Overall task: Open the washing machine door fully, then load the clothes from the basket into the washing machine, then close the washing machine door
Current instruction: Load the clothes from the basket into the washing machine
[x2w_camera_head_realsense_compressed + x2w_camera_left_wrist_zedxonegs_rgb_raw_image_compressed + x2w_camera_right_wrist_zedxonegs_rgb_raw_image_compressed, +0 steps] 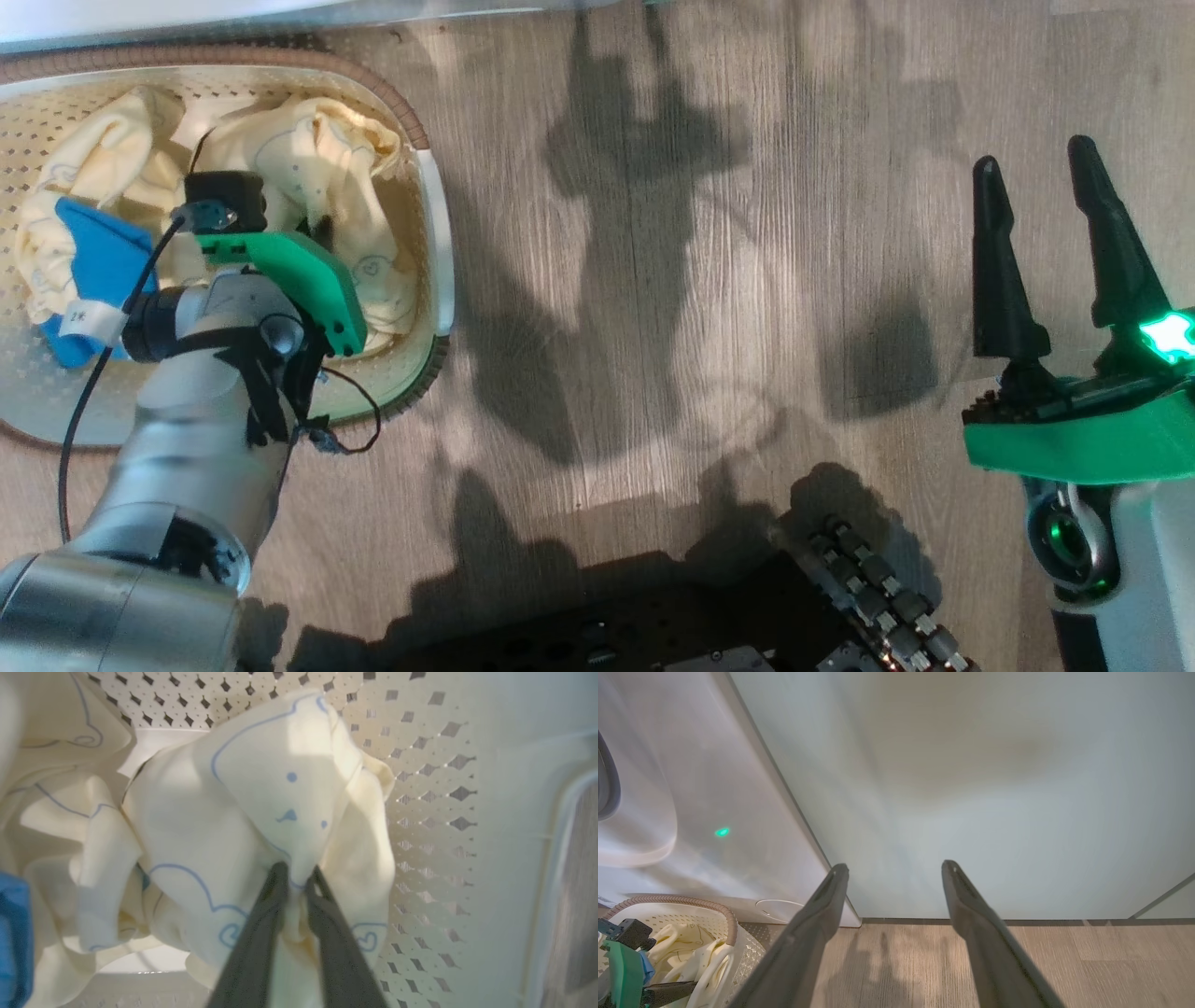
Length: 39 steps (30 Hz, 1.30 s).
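Note:
The cream basket (440,245) with its brown rim sits on the floor at the upper left, holding pale yellow clothes (322,149) and a blue patch (98,261). My left gripper (319,229) reaches down into it. In the left wrist view, that gripper (296,877) is shut on a fold of the bear-printed clothes (261,788) beside the perforated basket wall (420,788). At the right, over bare floor, my right gripper (1034,154) stands open and holds nothing. In the right wrist view, the right gripper (895,865) faces the pale green cabinet, with the washing machine (691,788) and the basket (691,902) off to the left. The washing machine door just shows at the far left edge of that view.
A pale green cabinet (994,788) stands right of the washer, with wooden floor (653,280) in front of both. My dark wheeled base (653,616) lies at the bottom of the head view. The washer's lower edge (187,19) runs just behind the basket.

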Tool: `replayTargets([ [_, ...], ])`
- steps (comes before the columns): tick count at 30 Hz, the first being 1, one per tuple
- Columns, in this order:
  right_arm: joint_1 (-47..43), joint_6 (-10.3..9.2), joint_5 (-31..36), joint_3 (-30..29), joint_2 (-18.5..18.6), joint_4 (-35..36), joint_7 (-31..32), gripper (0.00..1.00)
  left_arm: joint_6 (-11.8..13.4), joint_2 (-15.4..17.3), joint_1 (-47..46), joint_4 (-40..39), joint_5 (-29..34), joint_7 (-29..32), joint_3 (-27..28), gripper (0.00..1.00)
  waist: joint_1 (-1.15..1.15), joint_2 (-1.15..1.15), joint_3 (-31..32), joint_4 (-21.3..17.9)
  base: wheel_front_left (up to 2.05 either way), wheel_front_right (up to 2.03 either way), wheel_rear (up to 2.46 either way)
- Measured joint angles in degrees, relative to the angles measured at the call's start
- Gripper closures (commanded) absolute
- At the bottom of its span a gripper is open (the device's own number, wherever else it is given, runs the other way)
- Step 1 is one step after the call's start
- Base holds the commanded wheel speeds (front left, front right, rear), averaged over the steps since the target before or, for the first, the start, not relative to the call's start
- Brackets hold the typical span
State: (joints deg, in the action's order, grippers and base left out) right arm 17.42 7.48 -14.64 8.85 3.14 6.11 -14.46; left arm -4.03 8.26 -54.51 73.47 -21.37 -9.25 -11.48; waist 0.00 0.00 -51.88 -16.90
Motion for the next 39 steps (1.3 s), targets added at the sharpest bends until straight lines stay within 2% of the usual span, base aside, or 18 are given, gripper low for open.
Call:
replayTargets([
  [1,0.0,0.0,0.0,0.0,0.0,0.0,0.0,0.0,0.0,0.0,0.0,0.1,-0.1,0.0,0.0,1.0,0.0,0.0,0.0,0.0,0.0,0.0,0.0],
  [7,0.0,0.0,0.0,-0.5,0.0,0.0,0.0,0.0,0.2,-0.1,0.0,0.2,-0.4,-0.1,-0.3,1.0,0.0,0.0,0.7,0.6,0.0,0.0,0.0],
  [19,-0.5,0.0,1.1,-2.4,0.0,0.0,0.0,0.0,-0.3,-1.7,0.5,0.4,0.8,-4.0,-3.6,1.0,0.0,0.0,5.4,4.3,0.0,0.0,0.0],
  [26,-0.8,0.0,1.7,-3.5,0.2,-0.1,0.0,0.0,0.3,-2.3,2.4,-3.1,1.7,-5.0,-4.4,1.0,-0.01,0.0,9.3,6.6,0.0,0.0,0.0],
  [39,-6.3,0.0,2.6,-6.7,1.2,-1.4,0.0,0.0,4.3,-2.1,15.8,-25.8,3.7,-5.0,-2.9,1.0,-0.01,0.0,19.4,10.1,0.0,0.0,0.0],
])
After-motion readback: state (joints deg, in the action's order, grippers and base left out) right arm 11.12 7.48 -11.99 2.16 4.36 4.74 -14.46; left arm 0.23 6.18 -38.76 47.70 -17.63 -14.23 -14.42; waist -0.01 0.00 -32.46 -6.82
